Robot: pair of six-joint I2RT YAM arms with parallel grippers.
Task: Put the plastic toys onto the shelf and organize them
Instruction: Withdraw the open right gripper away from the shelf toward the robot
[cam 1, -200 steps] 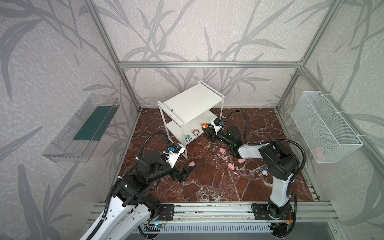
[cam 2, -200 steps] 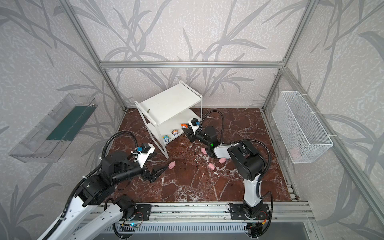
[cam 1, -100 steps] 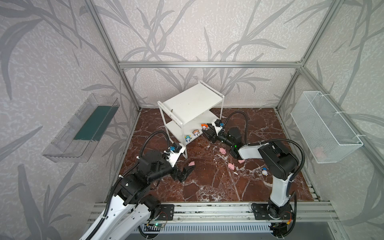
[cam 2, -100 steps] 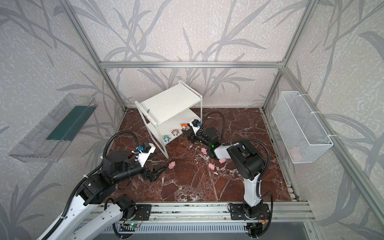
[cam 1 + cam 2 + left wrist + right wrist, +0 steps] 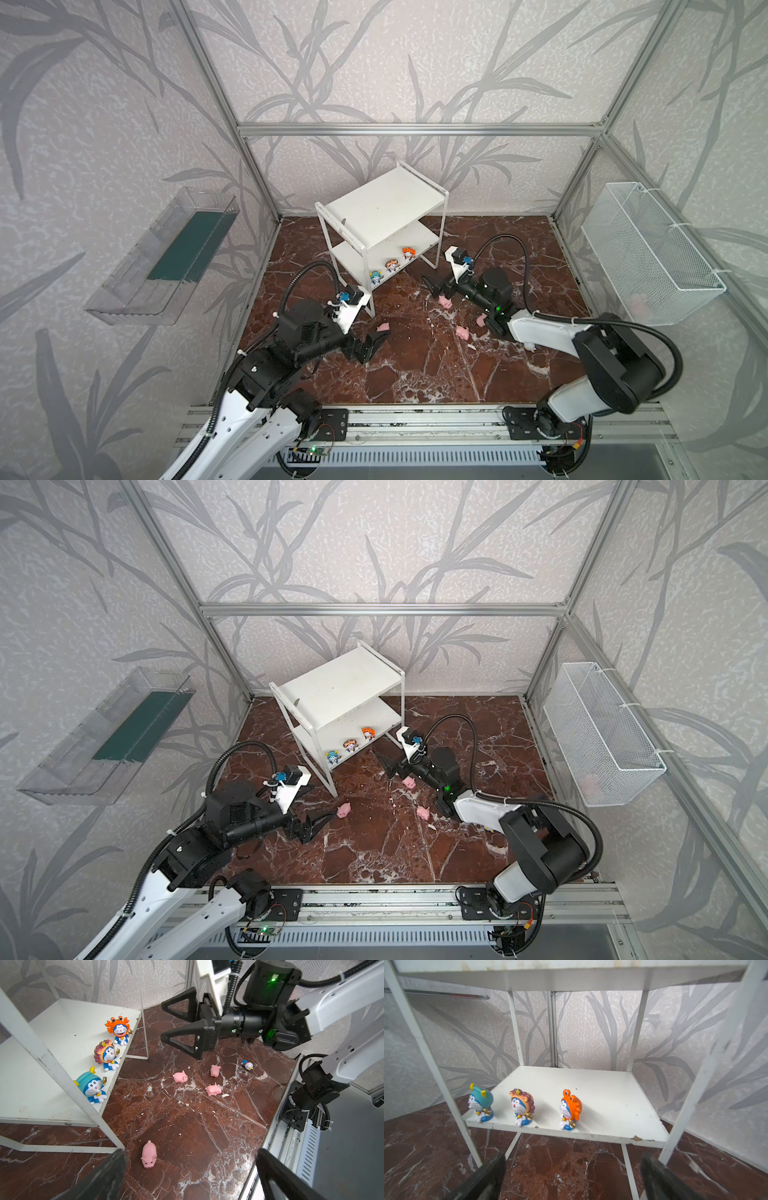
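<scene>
The right end effector (image 5: 164, 1021) hangs in front of the lower board of the white shelf (image 5: 382, 208), fingers wide apart and empty. Along that board's front edge stand three figurines: teal-hooded figurine (image 5: 480, 1103), lion-maned figurine (image 5: 522, 1106) and orange crab figurine (image 5: 570, 1108). The left end effector (image 5: 372, 343), also spread and empty, hovers near one pink pig (image 5: 148, 1154). Three more pigs (image 5: 213, 1089) and a small blue-and-white figurine (image 5: 247, 1065) lie on the marbled tabletop (image 5: 415, 374).
</scene>
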